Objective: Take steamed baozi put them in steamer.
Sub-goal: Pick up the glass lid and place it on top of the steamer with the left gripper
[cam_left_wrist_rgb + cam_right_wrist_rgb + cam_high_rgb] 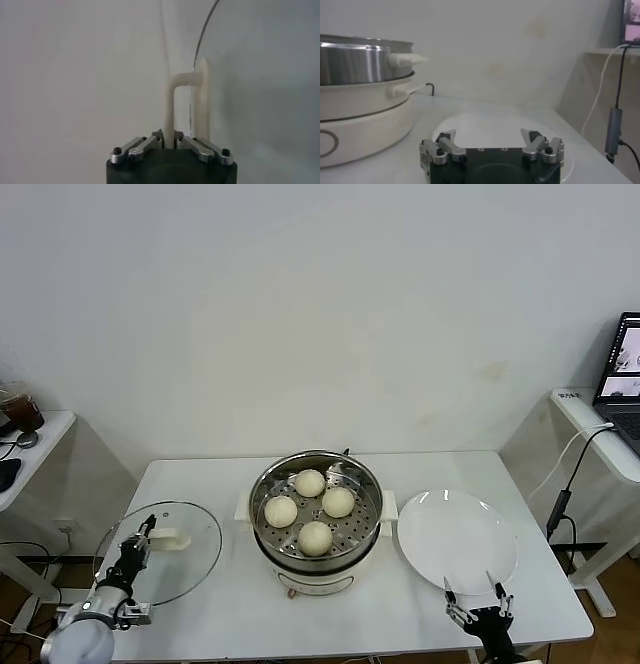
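Note:
Several pale baozi (310,482) lie on the perforated tray inside the shiny steamer (263,496), which stands mid-table on its white base (360,120). To its left the round glass lid (195,559) is held over the table. My left gripper (147,529) is shut on the lid's white handle (170,107), and its jaws (169,142) pinch the handle's near leg. Near the table's front edge my right gripper (476,592) stands open and empty, its fingers (445,145) just in front of the white plate (457,539).
The white plate (485,125) has nothing on it. A side table with a laptop (625,364) and a hanging cable (560,504) stands at the right. Another small table with a cup (22,409) stands at the far left.

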